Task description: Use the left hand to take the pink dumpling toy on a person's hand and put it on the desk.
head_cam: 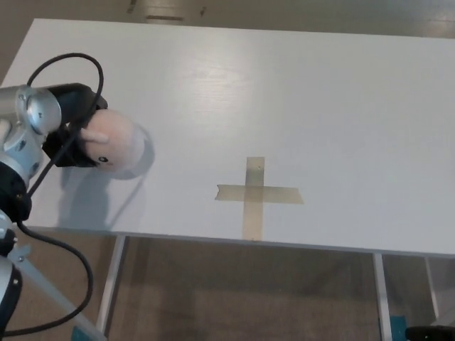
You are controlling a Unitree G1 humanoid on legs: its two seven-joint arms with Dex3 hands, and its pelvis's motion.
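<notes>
Pink dumpling toy [114, 141] clasped in left robot hand [71, 135], low over white desk [320, 106].

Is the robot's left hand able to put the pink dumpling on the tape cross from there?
Probably yes. The left hand holds the pink dumpling toy low over the desk, and nothing lies between it and the tape cross.

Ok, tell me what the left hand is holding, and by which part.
The left hand holds the pink dumpling toy by its left side, low over the desk.
</notes>
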